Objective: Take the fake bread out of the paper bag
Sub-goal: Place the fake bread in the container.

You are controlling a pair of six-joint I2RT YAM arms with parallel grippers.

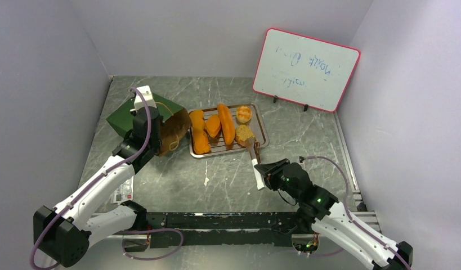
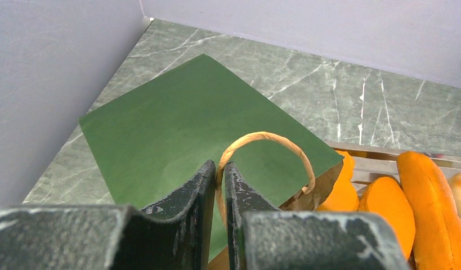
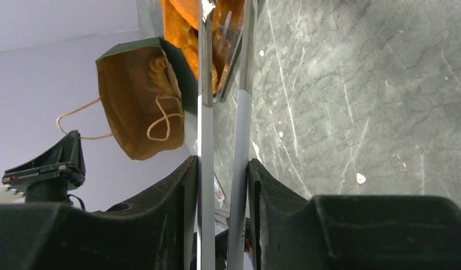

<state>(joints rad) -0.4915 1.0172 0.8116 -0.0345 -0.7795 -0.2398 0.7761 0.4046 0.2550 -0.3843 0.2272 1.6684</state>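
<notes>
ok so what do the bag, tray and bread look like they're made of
Bag: matte green paper outside, brown kraft inside; the handle looks like twisted tan paper cord. Tray: silver metal, judging by its reflective sheen. Bread: glossy orange-brown, likely plastic or foam.

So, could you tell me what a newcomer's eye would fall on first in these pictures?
The glossy orange fake bread on the silver tray at mid-table stands out first. Left of it lies the dark green paper bag, its cord handle pinched in the left hand. The right hand grips metal tongs that reach toward the tray.
</notes>
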